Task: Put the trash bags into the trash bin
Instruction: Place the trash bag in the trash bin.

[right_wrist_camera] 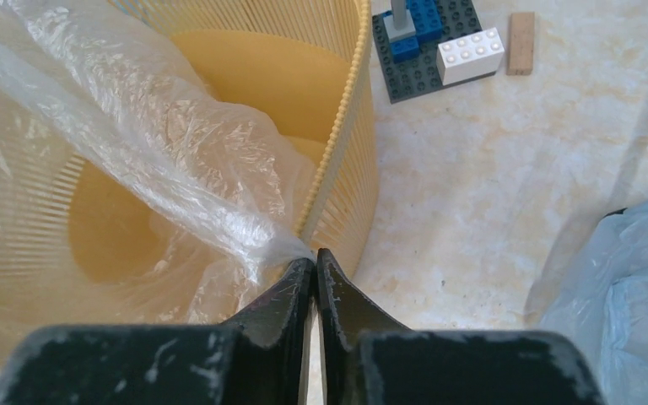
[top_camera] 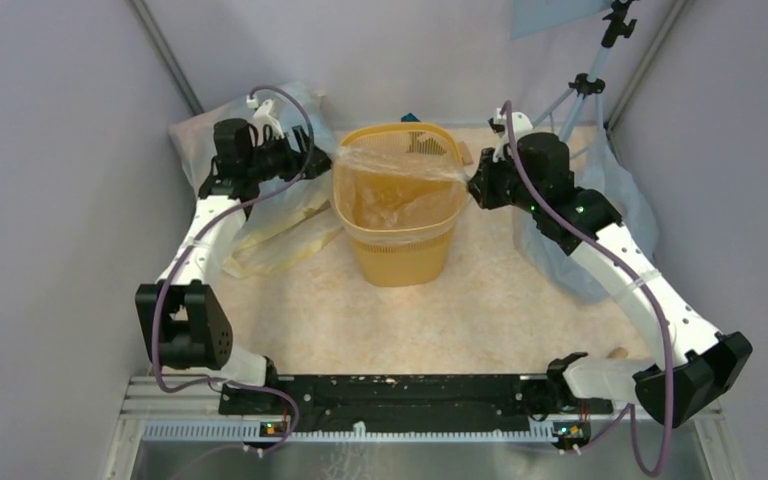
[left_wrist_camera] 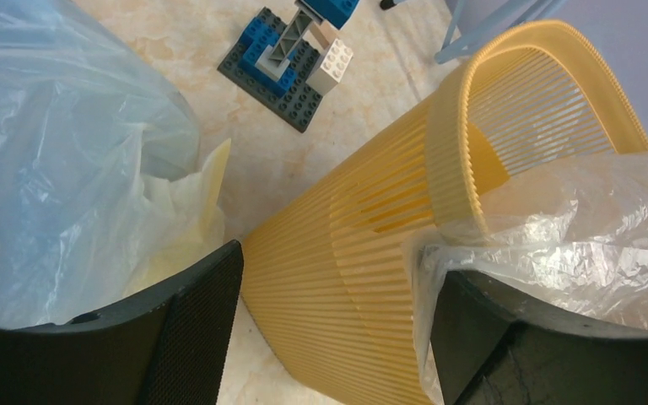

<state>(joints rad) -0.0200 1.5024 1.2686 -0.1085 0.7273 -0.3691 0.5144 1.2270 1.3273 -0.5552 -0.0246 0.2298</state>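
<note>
Pinched shut at bottom centre, the right gripper held the trash bag by its edge, film sagging partly into the trash bin at upper left, while the left gripper gaped open just outside the bin wall, the job seemingly half done.

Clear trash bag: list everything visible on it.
The trash bag is thin, colourless, see-through film, glossy and wrinkled. It stretches across the yellow bin and sags inside. The right gripper is shut on one edge beside the rim; the opposite edge drapes over the rim onto one finger of the open left gripper.
</note>
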